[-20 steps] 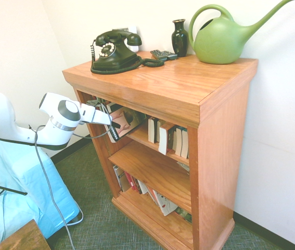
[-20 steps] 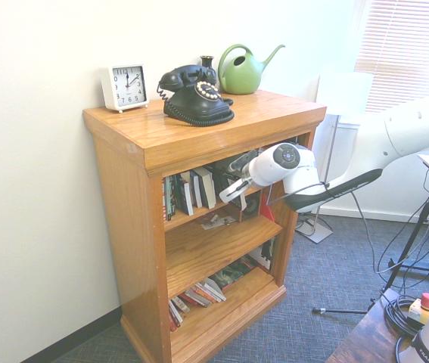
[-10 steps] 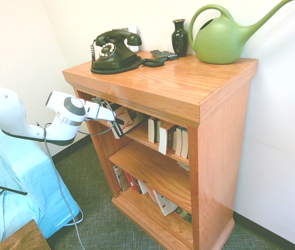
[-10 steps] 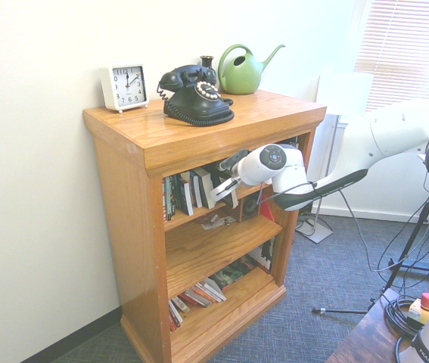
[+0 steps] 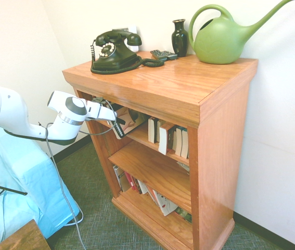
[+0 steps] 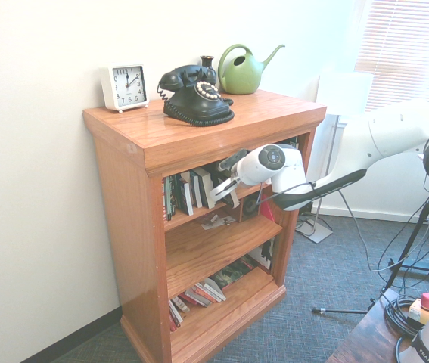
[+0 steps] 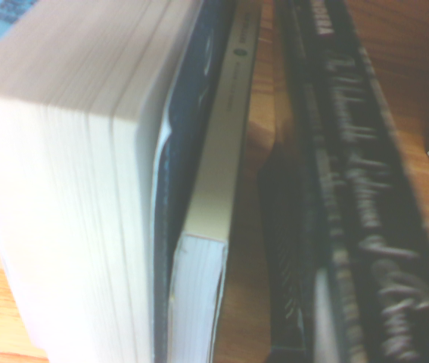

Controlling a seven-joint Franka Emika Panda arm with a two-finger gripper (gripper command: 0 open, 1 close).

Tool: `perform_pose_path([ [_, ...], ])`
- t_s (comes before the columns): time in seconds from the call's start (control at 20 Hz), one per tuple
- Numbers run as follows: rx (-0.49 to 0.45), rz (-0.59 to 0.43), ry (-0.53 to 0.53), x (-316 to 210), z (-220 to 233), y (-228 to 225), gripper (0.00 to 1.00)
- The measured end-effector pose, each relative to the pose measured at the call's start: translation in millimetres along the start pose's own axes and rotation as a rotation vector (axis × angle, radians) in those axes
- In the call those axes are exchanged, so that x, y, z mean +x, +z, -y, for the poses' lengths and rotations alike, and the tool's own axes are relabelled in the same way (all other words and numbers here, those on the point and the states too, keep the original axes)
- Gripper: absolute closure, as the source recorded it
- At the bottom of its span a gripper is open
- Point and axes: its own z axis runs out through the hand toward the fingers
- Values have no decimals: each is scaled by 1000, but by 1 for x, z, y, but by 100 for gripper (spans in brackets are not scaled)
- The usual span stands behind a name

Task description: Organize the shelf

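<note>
The shelf [image 5: 189,83] is an orange-brown wooden bookcase with three tiers, also seen in the second exterior view [image 6: 199,132]. My gripper [image 5: 117,124] reaches into the near end of the top tier, right at a leaning book [image 5: 131,119] with a pinkish cover and a dark spine. From the other side, the gripper [image 6: 220,190] sits just beside a row of upright books [image 6: 188,193]. Close up, the wrist view shows a thick white-paged book [image 7: 85,189] and a dark lettered spine [image 7: 350,189] on the wooden board [image 7: 411,76].
On the top board stand a black rotary phone [image 5: 113,52], a dark vase [image 5: 179,37], a green watering can [image 5: 220,39] and a white clock [image 6: 125,85]. More books stand further along the top tier [image 5: 168,138] and lean on the bottom tier [image 5: 142,190]. A loose paper [image 6: 218,221] lies on the middle tier.
Over the last second the arm pushed further into the top tier, bringing the leaning book toward the upright row. In the last half second it barely moved.
</note>
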Motion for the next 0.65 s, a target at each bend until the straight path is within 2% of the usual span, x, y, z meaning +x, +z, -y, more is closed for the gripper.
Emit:
perform_pose_path([
  [0.3,1,8,-15,-8,-10,-14,0],
  [0.65,22,39,-13,-31,-49,-68,0],
])
